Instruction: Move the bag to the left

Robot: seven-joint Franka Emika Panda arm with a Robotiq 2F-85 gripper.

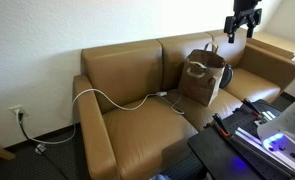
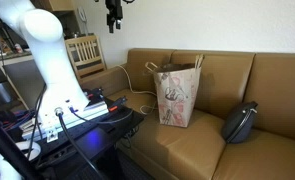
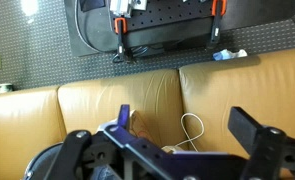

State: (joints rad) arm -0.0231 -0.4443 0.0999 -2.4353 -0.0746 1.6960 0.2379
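Note:
The tall brown paper bag [image 1: 202,78] with looped handles stands upright on the middle of the tan sofa [image 1: 137,125], shown in both exterior views [image 2: 177,95]. My gripper [image 1: 241,34] hangs high above the sofa, well clear of the bag, and also shows near the top of an exterior view [image 2: 112,27]. In the wrist view the gripper [image 3: 187,125] is open and empty. It looks straight down at the sofa, and only a sliver of the bag [image 3: 139,125] shows beside one finger.
A white cable [image 1: 117,100] lies across the sofa seat next to the bag [image 3: 192,128]. A small black pouch [image 2: 240,122] sits on the seat beside the bag. A black bench with equipment [image 1: 252,135] stands before the sofa. A wooden chair [image 2: 84,52] stands at the sofa's end.

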